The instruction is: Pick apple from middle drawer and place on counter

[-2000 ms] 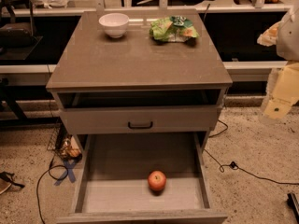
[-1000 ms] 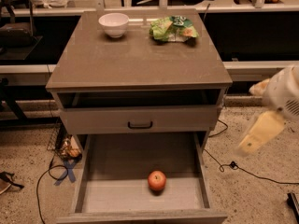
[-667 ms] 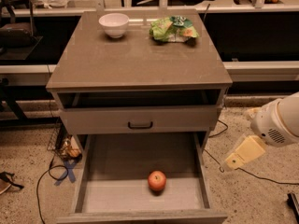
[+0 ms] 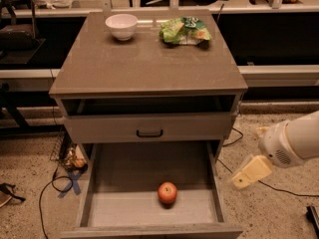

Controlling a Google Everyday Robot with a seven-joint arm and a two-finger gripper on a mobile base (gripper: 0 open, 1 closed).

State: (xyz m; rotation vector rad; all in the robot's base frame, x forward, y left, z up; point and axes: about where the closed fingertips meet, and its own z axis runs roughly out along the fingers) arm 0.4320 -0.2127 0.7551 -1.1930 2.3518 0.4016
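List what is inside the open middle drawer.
Only the apple lies on the floor of the middle drawer, near the front. The rear of the floor runs under the upper drawer front and is hidden. The gripper hangs outside, beyond its right wall.

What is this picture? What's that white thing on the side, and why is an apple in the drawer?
This is one picture, looking down at a grey cabinet from in front of it. The white rounded thing at the right edge is a robot's arm. The cream-coloured piece at its tip is the gripper, which the robot uses like a hand. It hangs to the right of the open middle drawer, touching nothing and carrying nothing. A small red apple lies alone on the drawer's floor, near the front. The robot's job is to lift it onto the counter, the cabinet's flat top. A white bowl and a green snack bag sit at the back of the counter.
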